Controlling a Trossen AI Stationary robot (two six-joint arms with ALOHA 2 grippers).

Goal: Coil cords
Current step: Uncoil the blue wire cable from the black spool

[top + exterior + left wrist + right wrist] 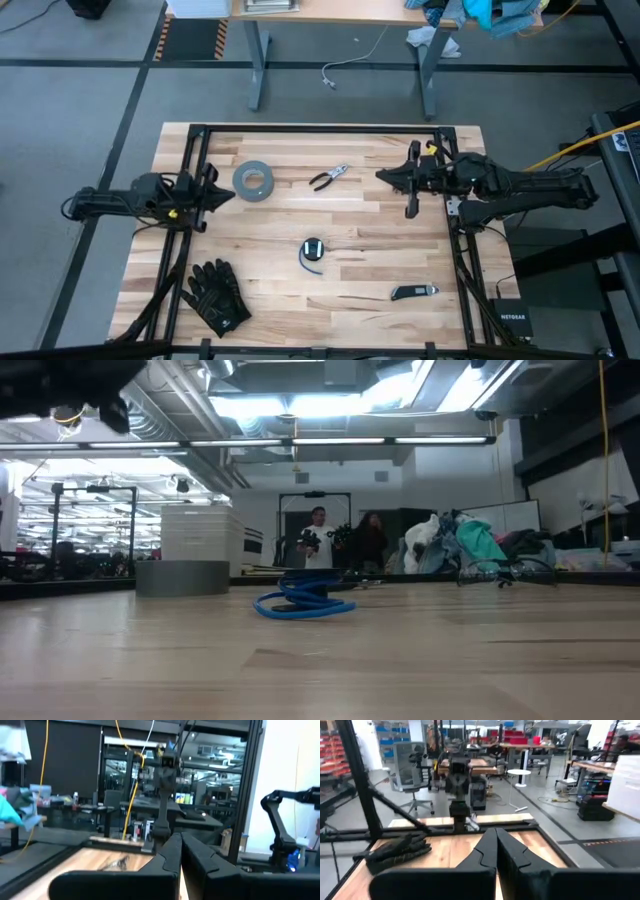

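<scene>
The cords (313, 252) lie as a small round black and blue coil flat on the wooden table, a little near of its middle; in the low view the coil (303, 600) shows as blue loops. My left gripper (228, 195) hovers at the table's left side, shut and empty; its shut fingers show in the left wrist view (181, 851). My right gripper (383, 176) hovers at the far right, shut and empty, also shown in the right wrist view (496, 845). Both are well away from the coil.
A grey tape roll (254, 180) lies at the far left beside my left gripper. Pliers (328, 177) lie at the far middle. Black gloves (215, 295) lie at the near left, a dark utility knife (413, 292) at the near right. People stand in the room beyond.
</scene>
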